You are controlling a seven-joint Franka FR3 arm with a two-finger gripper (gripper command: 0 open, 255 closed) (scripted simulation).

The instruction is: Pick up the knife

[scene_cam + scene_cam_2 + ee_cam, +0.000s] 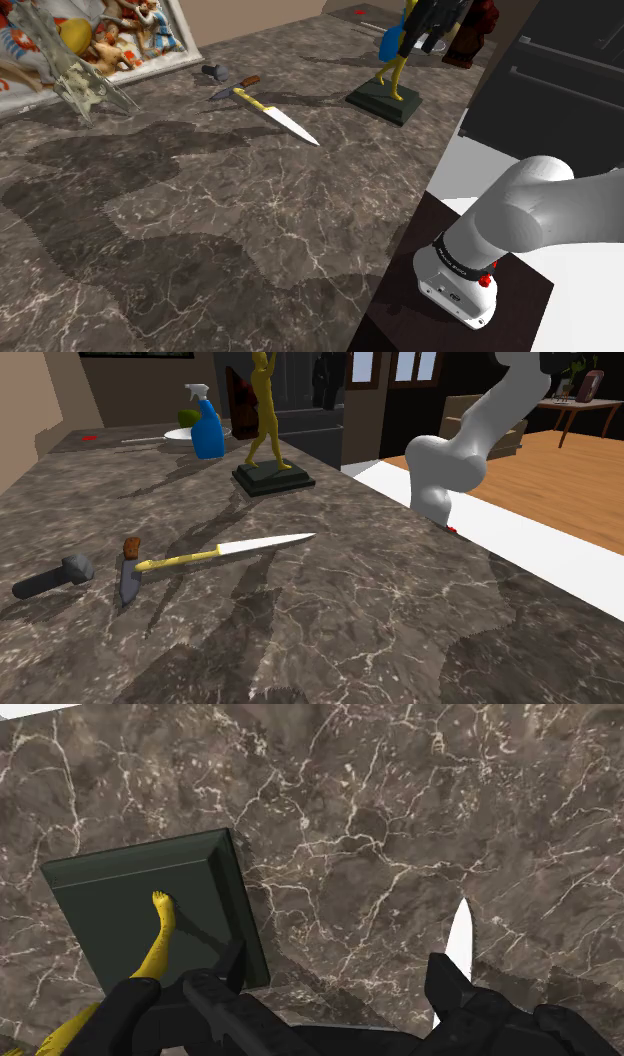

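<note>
The knife [275, 113] has a yellow handle and a white blade, and it lies flat on the dark marble counter [220, 230]. It also shows in the second exterior view [225, 552]. My gripper [430, 20] hangs high above the counter, beside a yellow figurine on a dark base [385, 100], well off from the knife. In the wrist view the gripper [338, 986] is open with nothing between its fingers. The white blade tip [460, 936] pokes out past one finger, and the figurine's base [130, 899] lies beyond the other.
A smaller knife with a brown handle [128, 572] and a dark mallet-like tool [50, 580] lie by the yellow handle. A blue spray bottle [207, 427] stands behind the figurine. A picture [110, 35] and a clear faceted object [80, 85] sit far left.
</note>
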